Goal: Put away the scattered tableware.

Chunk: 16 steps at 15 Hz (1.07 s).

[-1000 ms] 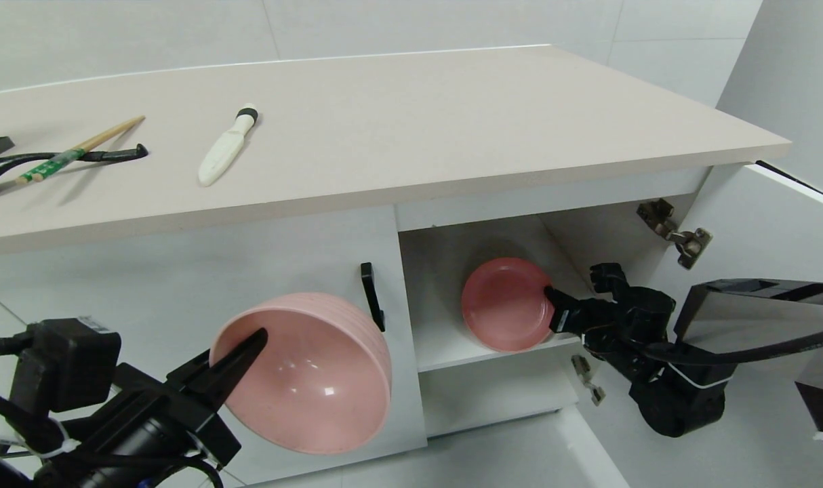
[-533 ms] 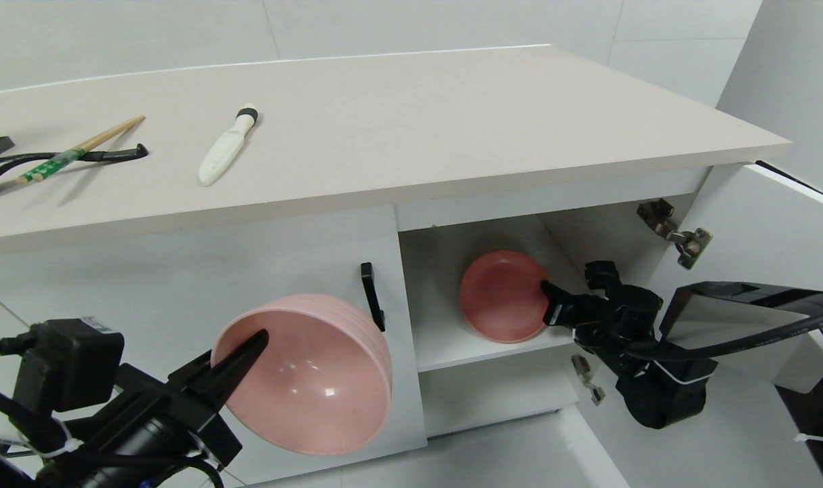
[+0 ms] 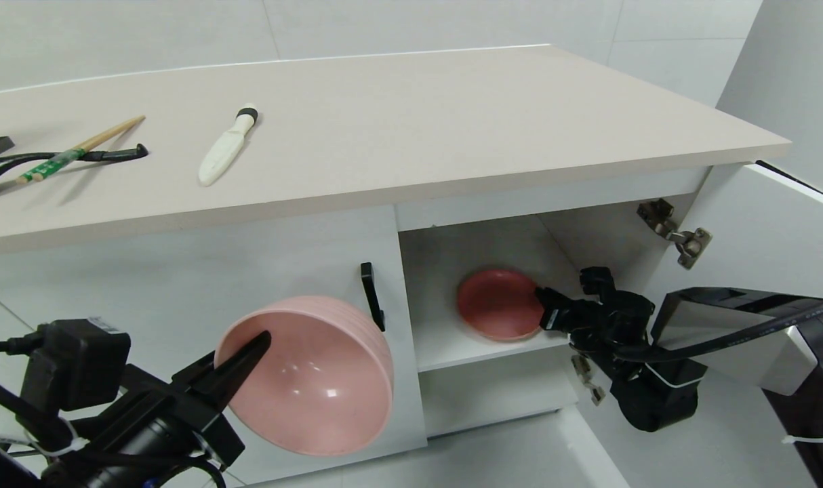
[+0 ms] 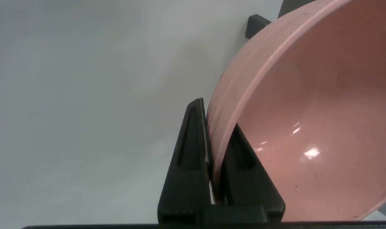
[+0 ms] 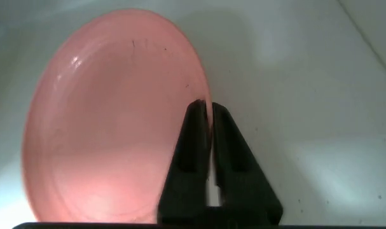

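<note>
right gripper (image 3: 542, 306) is deep in the open cabinet, opening at the near rim of the flat round pink plastic plate (image 3: 496, 313). the plate sits over the white upper shelf (image 3: 452, 352), its far side apparently down on the board, the near edge a touch raised, though whether it lies fully flat is hard to tell.

so this looks like the set-down. the way to do it well is to ease that edge down until the plate rests flat, and only then let go fully. draw the fingers straight back along the shelf so the rim isn't dragged out with them, and stay clear of the metal hinge (image 3: 676, 230) and the swung-open white cabinet door (image 3: 771, 230).

meanwhile the left gripper (image 3: 259, 339) pinches the rim of the deep ribbed pink plastic bowl (image 3: 316, 386), tilted in the air before the closed door, just beside its black handle (image 3: 371, 296). best held steady there, off that handle.

up on the beige countertop (image 3: 418, 122), the pair of wooden chopsticks (image 3: 79, 148) and the white-bladed knife (image 3: 227, 146) wait.
</note>
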Motion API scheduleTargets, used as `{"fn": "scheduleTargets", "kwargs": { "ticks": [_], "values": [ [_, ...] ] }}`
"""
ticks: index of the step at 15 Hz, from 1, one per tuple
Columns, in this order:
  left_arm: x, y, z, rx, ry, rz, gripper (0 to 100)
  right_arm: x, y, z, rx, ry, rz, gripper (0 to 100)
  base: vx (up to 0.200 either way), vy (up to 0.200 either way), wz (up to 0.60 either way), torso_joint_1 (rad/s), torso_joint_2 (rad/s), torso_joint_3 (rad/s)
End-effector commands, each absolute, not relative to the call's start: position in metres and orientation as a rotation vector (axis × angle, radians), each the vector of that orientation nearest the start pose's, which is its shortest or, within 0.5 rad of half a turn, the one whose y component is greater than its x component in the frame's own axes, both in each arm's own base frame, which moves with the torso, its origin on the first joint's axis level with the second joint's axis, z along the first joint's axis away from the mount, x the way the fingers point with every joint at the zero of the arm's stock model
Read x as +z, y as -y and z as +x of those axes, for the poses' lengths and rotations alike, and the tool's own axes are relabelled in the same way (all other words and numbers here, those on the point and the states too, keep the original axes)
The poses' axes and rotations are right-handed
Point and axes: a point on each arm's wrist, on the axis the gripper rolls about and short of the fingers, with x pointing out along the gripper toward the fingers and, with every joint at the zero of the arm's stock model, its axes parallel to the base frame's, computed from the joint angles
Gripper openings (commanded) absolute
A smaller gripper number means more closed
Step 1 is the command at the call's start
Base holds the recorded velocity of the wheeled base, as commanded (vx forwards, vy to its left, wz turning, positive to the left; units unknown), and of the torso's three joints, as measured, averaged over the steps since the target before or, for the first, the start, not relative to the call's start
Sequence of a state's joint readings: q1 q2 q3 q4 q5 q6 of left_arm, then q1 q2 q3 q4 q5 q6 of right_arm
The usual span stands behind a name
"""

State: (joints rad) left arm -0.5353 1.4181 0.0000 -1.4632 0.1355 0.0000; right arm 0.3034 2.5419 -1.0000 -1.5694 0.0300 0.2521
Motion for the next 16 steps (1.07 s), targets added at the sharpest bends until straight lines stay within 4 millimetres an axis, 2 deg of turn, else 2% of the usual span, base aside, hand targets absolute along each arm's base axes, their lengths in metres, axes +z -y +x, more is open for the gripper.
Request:
{"fn": "scheduleTargets", "kwargs": {
  "ticks": [1,4,5,7,9,10,11,12,13,14,16],
  "values": [
    [0.138,0.079,0.138,-0.399,0.034,-0.012,0,-0.001,-0.13,0.411,0.338,-0.015,0.253,100,0.0,0.0,0.0,0.0,0.0,0.0],
    [0.139,0.078,0.138,-0.399,0.036,-0.013,0,0.005,-0.13,0.413,0.339,0.007,0.254,100,0.0,0.0,0.0,0.0,0.0,0.0],
    [0.139,0.078,0.138,-0.399,0.036,-0.013,0,0.014,-0.13,0.412,0.339,0.025,0.255,100,0.0,0.0,0.0,0.0,0.0,0.0],
    [0.139,0.078,0.138,-0.4,0.04,-0.012,0,0.045,-0.128,0.407,0.344,0.087,0.262,100,0.0,0.0,0.0,0.0,0.0,0.0],
    [0.14,0.078,0.137,-0.402,0.049,-0.012,0,0.079,-0.123,0.379,0.35,0.105,0.235,100,0.0,0.0,0.0,0.0,0.0,0.0],
    [0.14,0.078,0.137,-0.402,0.049,-0.012,0,0.08,-0.122,0.372,0.351,0.095,0.225,100,0.0,0.0,0.0,0.0,0.0,0.0],
    [0.141,0.079,0.137,-0.405,0.05,-0.013,0,0.089,-0.118,0.335,0.367,0.041,0.175,100,0.0,0.0,0.0,0.0,0.0,0.0],
    [0.141,0.079,0.137,-0.405,0.049,-0.012,0,0.093,-0.118,0.319,0.379,0.024,0.168,100,0.0,0.0,0.0,0.0,0.0,0.0],
    [0.14,0.079,0.136,-0.409,0.047,-0.014,0,0.103,-0.113,0.295,0.392,0.009,0.16,100,0.0,0.0,0.0,0.0,0.0,0.0],
    [0.14,0.08,0.136,-0.417,0.047,-0.014,0,0.107,-0.111,0.287,0.397,0.015,0.154,100,0.0,0.0,0.0,0.0,0.0,0.0],
    [0.141,0.085,0.132,-0.455,0.048,-0.012,0,0.132,-0.105,0.262,0.409,0.081,0.118,100,0.0,0.0,0.0,0.0,0.0,0.0]
  ]
}}
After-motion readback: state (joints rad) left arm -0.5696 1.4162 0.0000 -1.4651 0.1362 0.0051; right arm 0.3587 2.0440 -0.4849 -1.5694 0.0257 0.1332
